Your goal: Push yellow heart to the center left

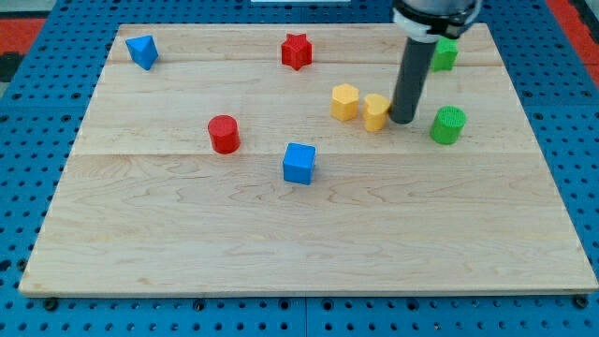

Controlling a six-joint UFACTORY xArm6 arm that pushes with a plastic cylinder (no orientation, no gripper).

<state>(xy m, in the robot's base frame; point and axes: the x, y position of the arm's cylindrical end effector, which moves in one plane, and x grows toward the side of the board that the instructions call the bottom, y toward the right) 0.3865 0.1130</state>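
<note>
Wooden board (pixel 309 234) on a blue pegboard surface (pixel 28 112), seen from one camera. The arm carries no jaws, so none stand apart or together; it ends in a dark rod (pixel 412 80) whose lower end, my tip (pixel 402 121), rests on the board in the view's upper right. Touching my tip on the view's left is a yellow block (pixel 375 111), in full view beside the rod — its shape shows it to be the heart. Just beyond it, farther to the view's left of my tip, stands a second yellow block (pixel 344 101), close beside the first. To the view's right of my tip, near but apart, is a green cylinder (pixel 448 124); above my tip and behind the rod, a second green block (pixel 445 53), its shape unclear. Well to the view's left of my tip lie a red star (pixel 297 51) near the top edge, a red cylinder (pixel 224 134), a blue cube (pixel 299 163) — lower than my tip — and a blue block (pixel 142 51) at the far top left corner
</note>
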